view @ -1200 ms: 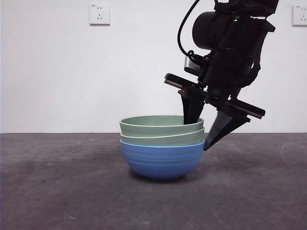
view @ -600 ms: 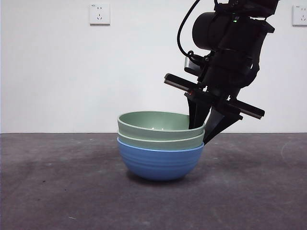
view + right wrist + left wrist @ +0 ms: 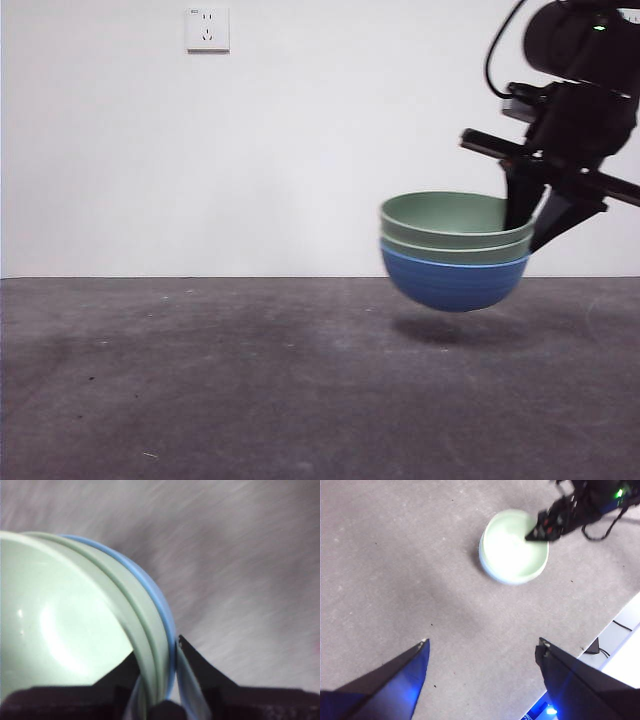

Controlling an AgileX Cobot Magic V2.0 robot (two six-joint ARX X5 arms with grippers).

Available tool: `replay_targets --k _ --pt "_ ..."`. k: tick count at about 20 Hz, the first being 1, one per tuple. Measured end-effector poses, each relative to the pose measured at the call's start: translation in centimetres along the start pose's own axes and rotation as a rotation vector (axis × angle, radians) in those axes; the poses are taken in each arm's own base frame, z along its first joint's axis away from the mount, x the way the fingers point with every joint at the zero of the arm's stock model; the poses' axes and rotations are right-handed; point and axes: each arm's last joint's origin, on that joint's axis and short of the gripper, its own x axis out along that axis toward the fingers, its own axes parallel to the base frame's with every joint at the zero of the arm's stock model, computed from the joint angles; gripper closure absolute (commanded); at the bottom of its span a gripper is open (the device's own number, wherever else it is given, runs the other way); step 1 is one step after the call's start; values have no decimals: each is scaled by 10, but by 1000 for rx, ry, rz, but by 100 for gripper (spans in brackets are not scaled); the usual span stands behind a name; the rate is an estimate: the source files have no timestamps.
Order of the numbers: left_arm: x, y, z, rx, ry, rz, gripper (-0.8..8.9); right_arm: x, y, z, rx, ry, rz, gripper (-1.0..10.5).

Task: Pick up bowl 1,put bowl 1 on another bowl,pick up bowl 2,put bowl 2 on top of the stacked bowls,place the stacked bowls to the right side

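Right gripper [image 3: 165,680]: the two jaws are clamped on the rim of the stacked bowls [image 3: 455,250]. In the right wrist view, one jaw lies inside the top bowl against its inner wall; the other lies outside, against the blue rim. All three rims pass between the jaws at that one point.

Stack composition, top to bottom: two pale green bowls nested in the blue bowl [image 3: 452,282]. In the front view the right gripper [image 3: 540,225] comes down from the upper right of the picture and grips the stack at the rim on that same side.

Stack position: the stack hangs clear of the table [image 3: 200,380], with a visible gap under the blue base and a soft shadow on the grey surface directly below. The stack is tilted slightly, lower on the side by the jaws. It is located right of centre in the front view.

Left gripper [image 3: 482,647]: the jaws stand wide apart with nothing between them, high above the table. Its wrist view shows the stack well away from it, with the right arm at the rim.

Background: a white wall with a socket [image 3: 207,29].
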Motion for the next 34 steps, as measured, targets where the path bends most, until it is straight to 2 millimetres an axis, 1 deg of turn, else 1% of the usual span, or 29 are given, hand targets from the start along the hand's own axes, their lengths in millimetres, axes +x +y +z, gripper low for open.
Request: replay_targets --k 1,3,5,6,10,11,14,15,17,23,25,27,29,31,34 --pt "0 0 0 0 0 0 455 0 -8 2 20 -5 -11 959" --pt "0 0 0 0 0 -1 455 9 -21 3 48 17 -35 959" --pt "0 -2 0 6 0 -6 455 22 -30 2 65 56 -50 959" --pt "0 -2 0 8 0 -9 455 23 -32 2 70 58 -46 959" --pt "0 -4 0 12 1 -13 455 26 -34 4 61 66 -44 958" --pt "0 -4 0 12 1 -13 455 27 -34 4 60 67 -43 930" --pt "0 -4 0 13 1 -14 455 28 -34 4 55 67 -43 725" --pt "0 -4 0 13 1 -14 455 30 -35 4 52 72 -45 702" --pt "0 -4 0 13 1 -14 455 35 -36 1 55 95 -48 689" --pt "0 -4 0 13 1 -14 455 34 -35 1 49 91 -46 689" --pt "0 -4 0 13 1 -14 455 21 -31 4 29 56 -38 689" --pt "0 -4 0 13 1 -14 460 -6 -24 8 7 -21 -21 689" --pt "0 -4 0 17 1 -14 460 -36 -17 6 -7 -71 -10 689" --pt "0 -4 0 27 1 -14 468 -64 -11 -5 -13 -51 -13 689" --pt "0 -4 0 50 1 -14 468 -106 5 -32 -88 5 -1 692"
